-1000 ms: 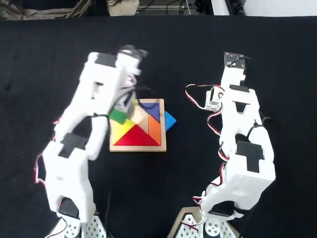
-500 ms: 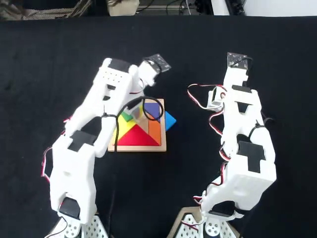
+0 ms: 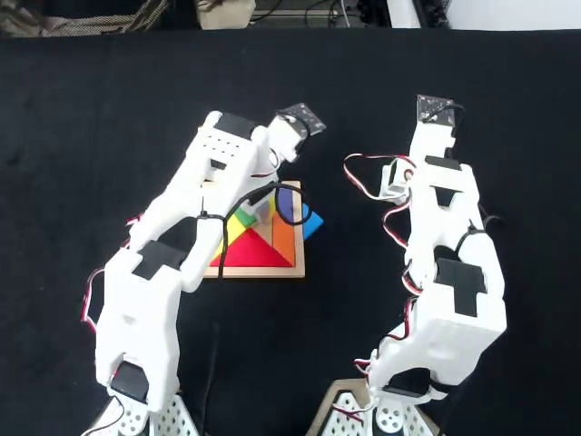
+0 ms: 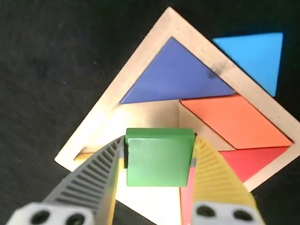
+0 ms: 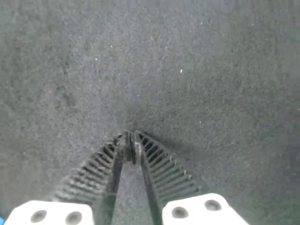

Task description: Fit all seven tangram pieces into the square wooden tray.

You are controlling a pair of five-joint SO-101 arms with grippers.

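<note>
Black cloth covers the table (image 3: 73,109). Left gripper (image 4: 159,140) clamps one green square wooden piece (image 4: 159,164) over the bare middle of the square wooden tray (image 4: 140,56). Seated in the tray:
- one dark blue triangle (image 4: 176,72)
- one orange parallelogram (image 4: 234,119)
- one red triangle (image 4: 251,161)
- one yellow triangle (image 3: 239,238)
- one plain wood-coloured triangle

One light blue triangle (image 4: 255,54) lies outside, just beside the rim. Seven pieces counted. From above, the left arm (image 3: 195,195) and a black cable loop (image 3: 287,184) cover part of the tray. Right gripper (image 5: 130,140), fingers pressed together on nothing, sits over bare cloth, well apart.
</note>
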